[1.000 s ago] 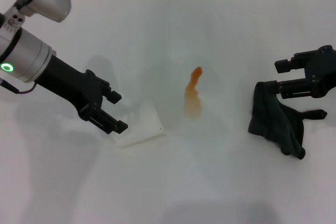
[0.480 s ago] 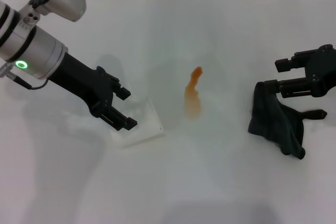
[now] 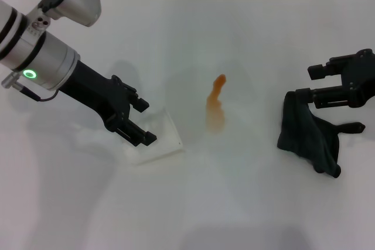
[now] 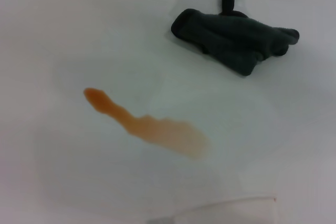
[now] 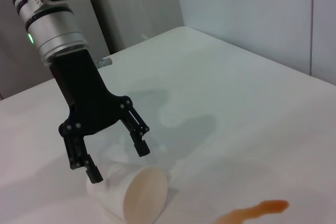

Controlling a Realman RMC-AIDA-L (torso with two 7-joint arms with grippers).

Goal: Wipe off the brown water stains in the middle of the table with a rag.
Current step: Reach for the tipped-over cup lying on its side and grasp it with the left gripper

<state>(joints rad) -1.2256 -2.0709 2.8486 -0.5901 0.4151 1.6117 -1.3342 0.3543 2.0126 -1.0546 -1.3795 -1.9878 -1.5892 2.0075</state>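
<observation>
Leftward, the released left claw point(image 3: 137, 123) has advanced over the tipped white paper cup point(image 3: 157, 139). Orange-brown streaked stain point(image 3: 215, 107) lies mid white worktop point(image 3: 246, 45); crumpled dark rag point(image 3: 309, 134) lies beneath the part-open right claw point(image 3: 328, 111).

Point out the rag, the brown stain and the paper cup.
rag point(image 3: 307, 136), head view: middle of the dark cloth's folds.
brown water stains point(image 3: 215, 111), head view: middle of the orange-brown streak.
paper cup point(image 5: 137, 195), right wrist view: rim and inside of the tipped cup's open mouth.

Silver arm point(image 3: 41, 62), green light, black end effector point(image 3: 130, 122)
</observation>
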